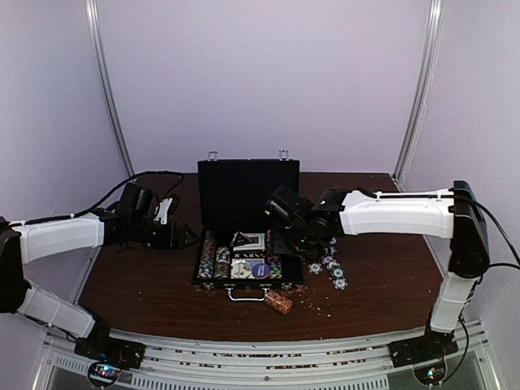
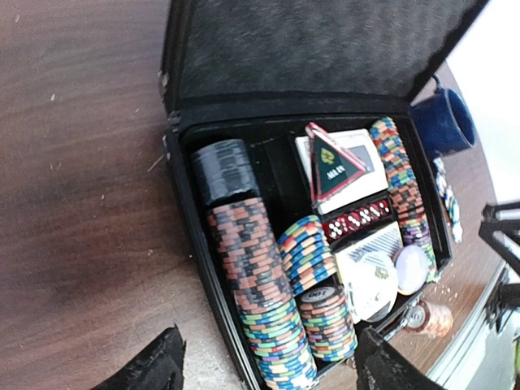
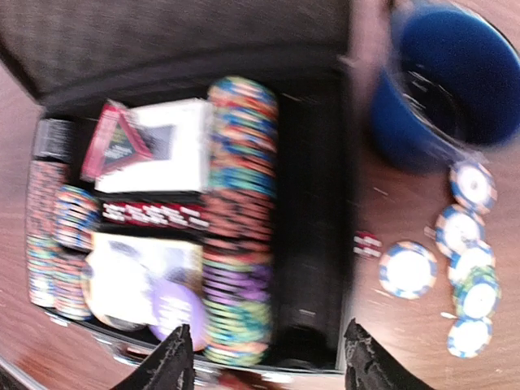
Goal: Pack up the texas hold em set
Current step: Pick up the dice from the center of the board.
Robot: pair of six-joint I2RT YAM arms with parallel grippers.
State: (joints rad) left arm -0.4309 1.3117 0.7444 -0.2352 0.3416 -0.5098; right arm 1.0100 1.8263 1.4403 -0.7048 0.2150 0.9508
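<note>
Our left gripper gapes empty just left of the open briefcase; our right gripper gapes empty above it. Loose poker chips lie right of it.

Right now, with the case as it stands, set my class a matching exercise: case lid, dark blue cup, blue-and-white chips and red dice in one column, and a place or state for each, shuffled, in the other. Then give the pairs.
Column one
1. case lid
2. dark blue cup
3. blue-and-white chips
4. red dice

Column two
A. lined up inside the case, between two card decks
B. spread flat in a cluster on the table
C. raised open
D. alone on the table by the case's hinge corner

Pairs: 1-C, 2-D, 3-B, 4-A
</note>
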